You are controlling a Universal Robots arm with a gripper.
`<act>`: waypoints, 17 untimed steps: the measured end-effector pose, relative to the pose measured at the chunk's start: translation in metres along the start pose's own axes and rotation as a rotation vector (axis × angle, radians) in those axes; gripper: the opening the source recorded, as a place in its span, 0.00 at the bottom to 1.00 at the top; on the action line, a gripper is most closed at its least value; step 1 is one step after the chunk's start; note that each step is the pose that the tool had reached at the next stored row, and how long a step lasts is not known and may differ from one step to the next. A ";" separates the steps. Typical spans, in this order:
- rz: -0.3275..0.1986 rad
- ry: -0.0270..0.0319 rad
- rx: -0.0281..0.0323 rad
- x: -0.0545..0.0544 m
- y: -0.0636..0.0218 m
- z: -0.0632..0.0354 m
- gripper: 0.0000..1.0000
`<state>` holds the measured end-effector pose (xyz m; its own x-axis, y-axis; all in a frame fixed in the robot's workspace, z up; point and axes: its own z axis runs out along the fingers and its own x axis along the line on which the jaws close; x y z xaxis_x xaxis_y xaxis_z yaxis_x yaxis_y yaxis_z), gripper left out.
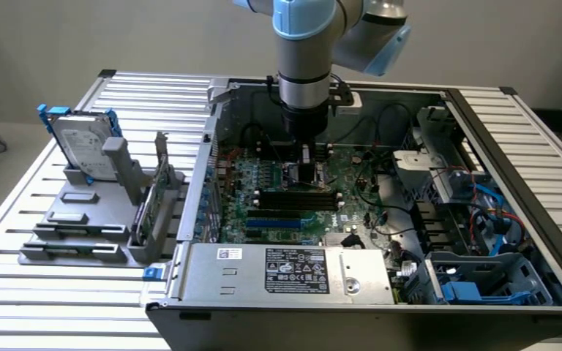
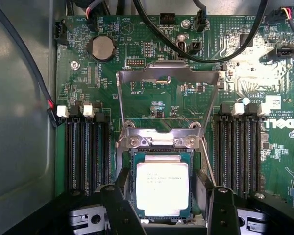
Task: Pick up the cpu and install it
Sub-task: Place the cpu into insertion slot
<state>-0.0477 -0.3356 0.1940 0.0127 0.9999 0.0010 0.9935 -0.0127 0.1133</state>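
The arm reaches straight down into the open case on the slatted table; its gripper hangs low over the middle of the green board. From the wrist, the cpu lies flat in the socket, silver top up, green rim showing all round; the socket's metal plate stands swung up and back, clear of the chip. The gripper has its jaws apart, one dark finger to each side of the cpu; the chip sits between them, and there is a gap on one side at least, so nothing is clamped. Black memory slots run on both sides of the socket; a coin cell sits further up the board. At the exterior view's left, well apart from the case, a drive with blue brackets stands upright in a grey rack.
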 end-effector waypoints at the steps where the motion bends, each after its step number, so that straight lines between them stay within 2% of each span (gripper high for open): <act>1: 0.000 -0.0001 0.0001 0.000 0.0000 -0.0002 0.62; 6: 0.000 0.0000 0.0001 0.000 0.0004 -0.0054 0.62; 13: 0.000 0.0000 0.0010 0.001 0.0012 -0.0197 0.62; 15: 0.000 0.0000 0.0020 0.001 0.0008 -0.0232 0.54; 16: 0.000 0.0000 0.0028 0.001 0.0005 -0.0244 0.54; 17: 0.000 -0.0001 0.0036 0.001 -0.0001 -0.0255 0.48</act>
<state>-0.0507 -0.3350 0.2193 0.0127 0.9999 0.0009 0.9939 -0.0127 0.1097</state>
